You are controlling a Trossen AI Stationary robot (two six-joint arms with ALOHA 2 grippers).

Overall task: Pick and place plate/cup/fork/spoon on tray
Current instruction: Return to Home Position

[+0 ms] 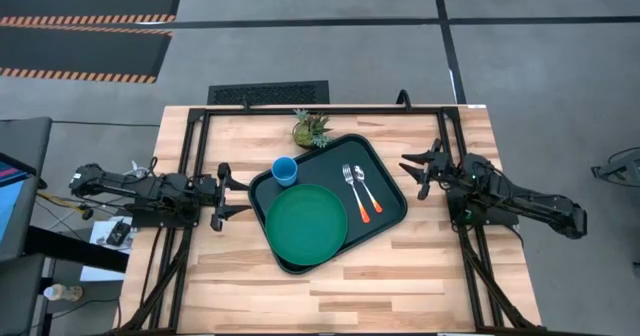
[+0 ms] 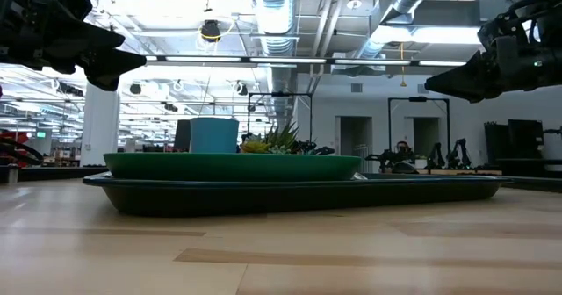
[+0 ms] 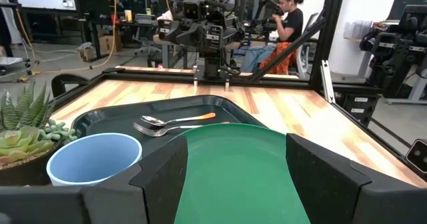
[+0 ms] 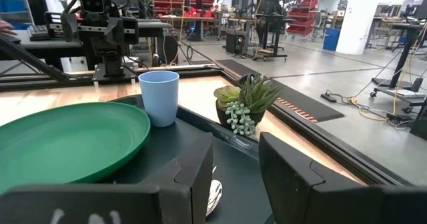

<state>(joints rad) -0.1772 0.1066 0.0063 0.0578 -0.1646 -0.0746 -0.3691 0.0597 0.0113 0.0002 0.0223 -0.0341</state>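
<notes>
The dark tray lies slanted on the table's middle. On it lie the green plate, the light-blue cup standing upright at the tray's far left corner, and the fork and spoon side by side, orange handles toward the near edge. My left gripper is open and empty just left of the tray, above the table. My right gripper is open and empty just right of the tray. The plate, cup and cutlery show in the left wrist view.
A small potted succulent stands on the table at the tray's far edge, touching or nearly touching its rim. Bare wood lies along the near side of the table. A person sits beyond the table in the left wrist view.
</notes>
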